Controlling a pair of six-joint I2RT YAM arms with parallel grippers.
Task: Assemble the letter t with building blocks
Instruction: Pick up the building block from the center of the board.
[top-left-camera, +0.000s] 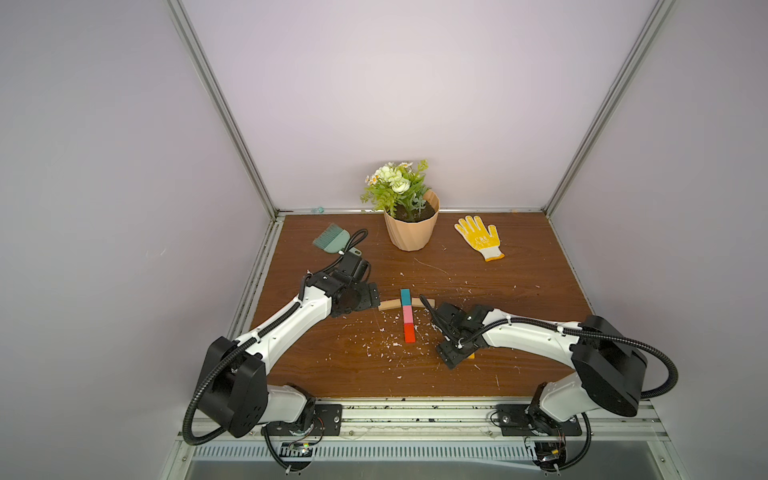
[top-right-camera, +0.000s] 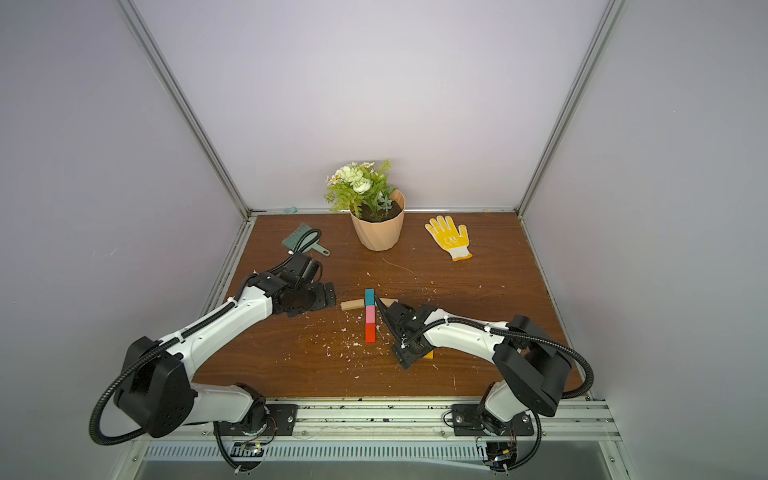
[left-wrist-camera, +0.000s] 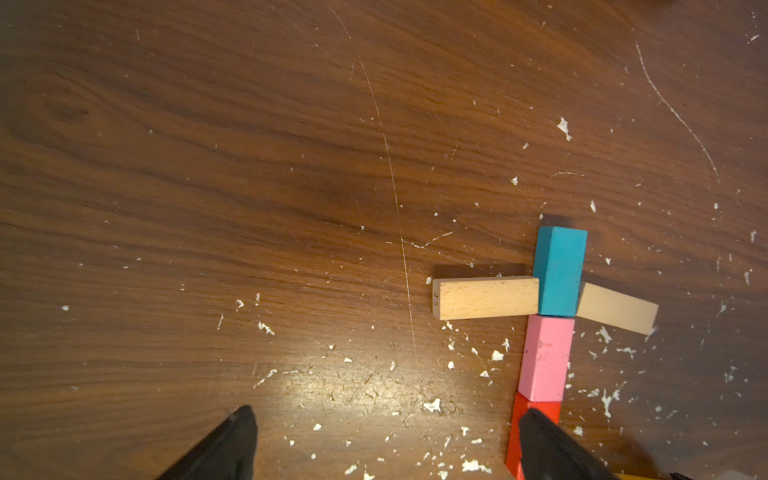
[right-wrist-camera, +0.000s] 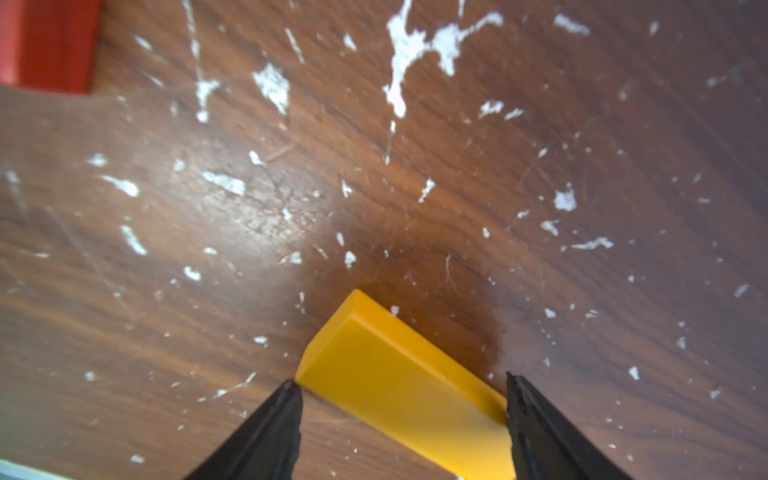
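Right end effector (right-wrist-camera: 400, 380) jaws apart, straddling the orange block (right-wrist-camera: 409, 403), tips at its edges; grip unclear. Left end effector (left-wrist-camera: 388, 415) wide apart, empty, the red block (left-wrist-camera: 549, 409) beside one finger.

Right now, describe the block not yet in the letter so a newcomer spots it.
On the brown table, find the teal-pink-red column in the middle. Near its red end, toward the right arm, the orange block lies between the fingers of the right pincer. It is the only orange one and touches no other block.
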